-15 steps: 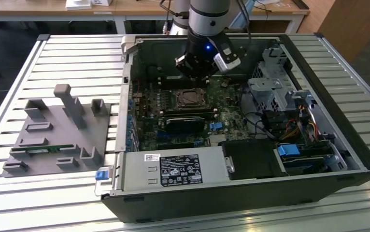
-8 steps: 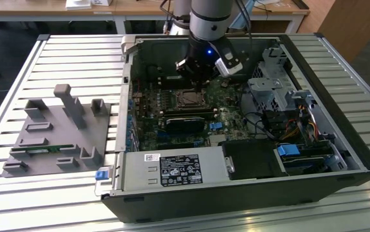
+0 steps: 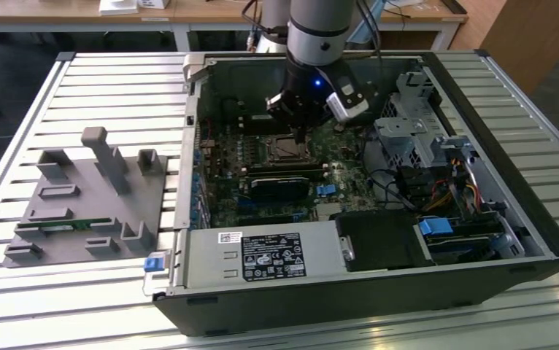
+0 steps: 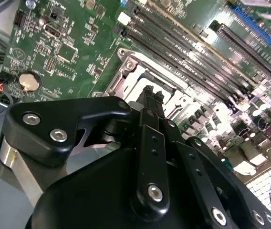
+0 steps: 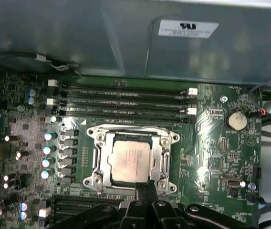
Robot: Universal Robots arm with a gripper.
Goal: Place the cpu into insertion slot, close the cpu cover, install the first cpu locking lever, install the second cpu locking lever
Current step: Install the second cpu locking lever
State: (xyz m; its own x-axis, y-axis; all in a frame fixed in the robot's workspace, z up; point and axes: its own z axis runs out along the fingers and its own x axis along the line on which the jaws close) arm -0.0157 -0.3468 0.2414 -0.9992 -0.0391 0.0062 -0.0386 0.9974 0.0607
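The cpu (image 5: 130,161) lies flat in the insertion slot (image 5: 93,180), its silver-grey top facing up. The cpu cover (image 5: 105,155), a silvery frame, lies down around it. My gripper (image 5: 146,189) hangs just over the socket's edge, beside the cpu; its slim black fingers (image 5: 141,190) are pressed together with nothing between them. In the second wrist view the gripper (image 4: 150,93) points down at the cover (image 4: 126,71). In the exterior view the gripper (image 3: 304,135) stands inside the open computer case, right above the slot (image 3: 284,149).
Long memory slots (image 5: 126,100) run beside the socket, and a coin battery (image 5: 235,120) sits on the board. The case wall (image 3: 194,109), power supply (image 3: 260,257), drive cage (image 3: 411,138) and cables (image 3: 396,186) crowd the board. A grey fixture (image 3: 90,197) stands on the slatted table at the exterior view's left.
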